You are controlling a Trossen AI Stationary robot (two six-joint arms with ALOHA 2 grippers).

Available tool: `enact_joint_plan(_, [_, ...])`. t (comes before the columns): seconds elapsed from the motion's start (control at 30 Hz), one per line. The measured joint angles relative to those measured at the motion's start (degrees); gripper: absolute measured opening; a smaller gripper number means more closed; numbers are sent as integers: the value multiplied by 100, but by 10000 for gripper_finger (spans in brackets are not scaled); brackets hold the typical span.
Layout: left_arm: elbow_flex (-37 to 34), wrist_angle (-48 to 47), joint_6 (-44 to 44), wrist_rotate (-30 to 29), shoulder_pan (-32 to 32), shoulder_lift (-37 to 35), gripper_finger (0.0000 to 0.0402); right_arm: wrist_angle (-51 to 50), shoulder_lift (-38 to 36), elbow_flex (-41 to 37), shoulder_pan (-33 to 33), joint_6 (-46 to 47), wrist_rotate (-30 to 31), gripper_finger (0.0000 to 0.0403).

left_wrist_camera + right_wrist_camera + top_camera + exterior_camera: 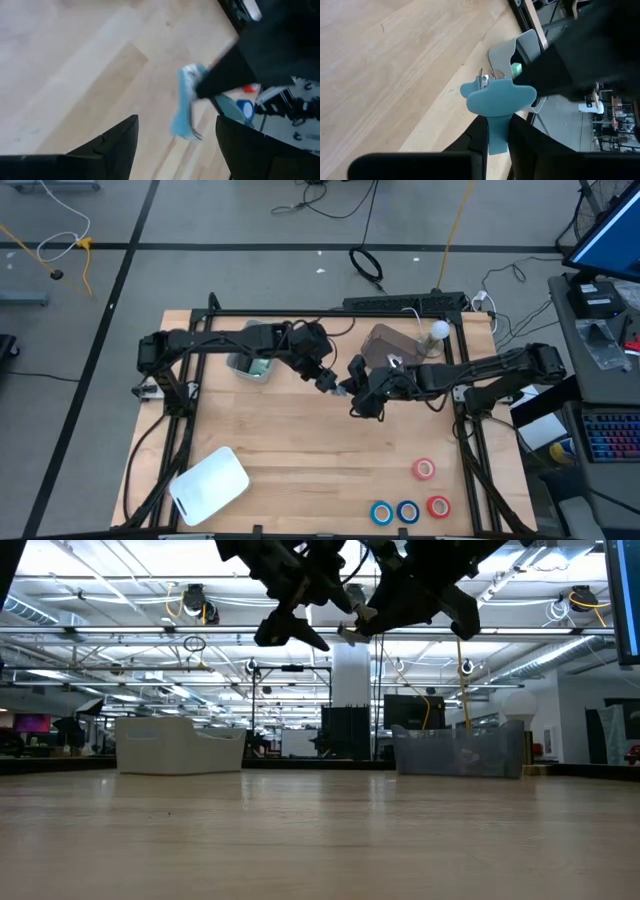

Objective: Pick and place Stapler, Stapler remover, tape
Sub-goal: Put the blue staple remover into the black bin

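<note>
The stapler remover [497, 97] is a blue, wing-shaped piece with metal claws [485, 77]. My right gripper [497, 126] is shut on it, high above the middle of the table [300, 440]. My left gripper [177, 145] is open and faces it from the table's left, with the remover [184, 107] just ahead of its fingers and untouched. In the low view both grippers [290, 630] [400, 610] hang well above the wood. Two red tape rolls [424, 469] [438, 506] and two blue ones [381, 512] [407, 511] lie flat near the table's near right corner. No stapler shows plainly. My right gripper pinches the stapler remover's narrow blue stem [497, 137] between its two fingers [479, 142]. The wide winged part and the claws stick out beyond the fingertips. The remover is lifted clear of the table.
A white container [250, 352] holding something green and a clear bin [385, 345] stand at the table's far side. A white flat lid [208, 483] lies near the near left corner. Black frame rails [470, 450] run along the table's sides.
</note>
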Motion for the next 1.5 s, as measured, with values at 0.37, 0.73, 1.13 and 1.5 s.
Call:
enact_joint_plan(0.37, [0,-79,311,-19,408,-46,264,-478,-9,4,-241,281,633,40])
enact_joint_plan(0.73, [0,-603,622,-812,252,-61,264,-2220,-184,5,-1456,898,1677,40])
enact_joint_plan(1.13, [0,-138,749,-1968,-10,-61,264,-2719,305,4,-3198,1565,-39,40])
enact_joint_plan(1.5, [0,197,754,-2007,-39,-61,264,-2537,967,4,-3594,1547,-741,40])
